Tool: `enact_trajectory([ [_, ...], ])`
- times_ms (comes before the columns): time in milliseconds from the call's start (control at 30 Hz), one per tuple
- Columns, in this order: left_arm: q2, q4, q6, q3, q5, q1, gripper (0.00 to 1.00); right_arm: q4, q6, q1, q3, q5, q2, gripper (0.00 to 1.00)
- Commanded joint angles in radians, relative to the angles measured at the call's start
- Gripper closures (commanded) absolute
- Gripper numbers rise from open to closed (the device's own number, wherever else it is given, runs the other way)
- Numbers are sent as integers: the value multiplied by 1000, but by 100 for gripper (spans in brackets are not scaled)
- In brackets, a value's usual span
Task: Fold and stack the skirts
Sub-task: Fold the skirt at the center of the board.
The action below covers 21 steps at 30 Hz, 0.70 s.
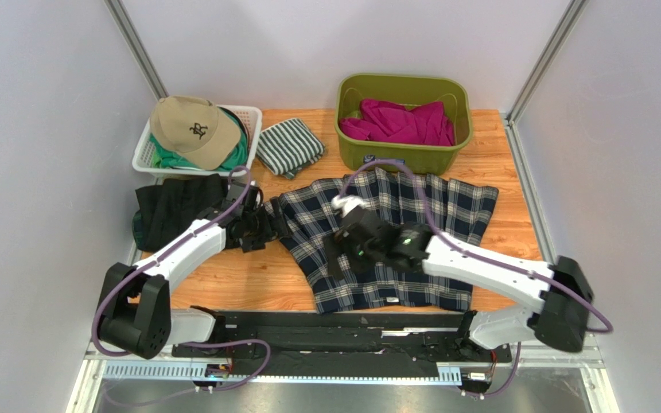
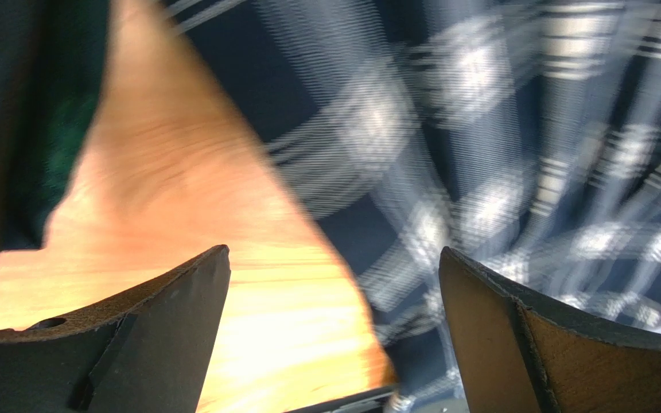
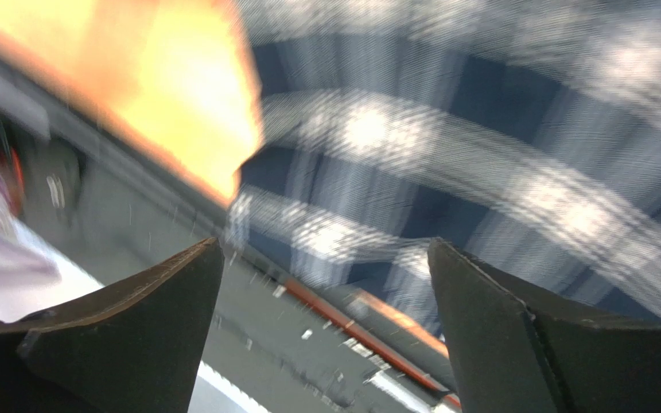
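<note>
A navy-white-grey plaid pleated skirt (image 1: 463,206) is laid out for folding. The left gripper (image 2: 334,258) and right gripper (image 3: 325,249) are spread, empty. Its edge must be pinched next.

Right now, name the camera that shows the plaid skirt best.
The top external view: the plaid skirt lies spread out, almost all of it visible. Both wrist views give only blurred patches of its check.
</note>
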<state>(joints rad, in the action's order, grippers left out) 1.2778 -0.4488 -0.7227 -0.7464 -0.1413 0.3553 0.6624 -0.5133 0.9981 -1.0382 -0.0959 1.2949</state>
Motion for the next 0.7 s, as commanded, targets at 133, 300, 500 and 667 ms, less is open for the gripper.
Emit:
enact_trajectory([
  [133, 64, 191, -73, 59, -55, -52, 3, -14, 45, 298, -174, -91, 318, 16],
  [300, 192, 185, -60, 13, -27, -52, 16, 31, 32, 321, -238, -122, 440, 19],
  [500, 258, 206, -69, 13, -14, -52, 31, -4, 29, 320, -223, -128, 538, 25],
  [667, 313, 187, -69, -34, -7, -52, 60, 23, 22, 321, -224, -143, 601, 33],
])
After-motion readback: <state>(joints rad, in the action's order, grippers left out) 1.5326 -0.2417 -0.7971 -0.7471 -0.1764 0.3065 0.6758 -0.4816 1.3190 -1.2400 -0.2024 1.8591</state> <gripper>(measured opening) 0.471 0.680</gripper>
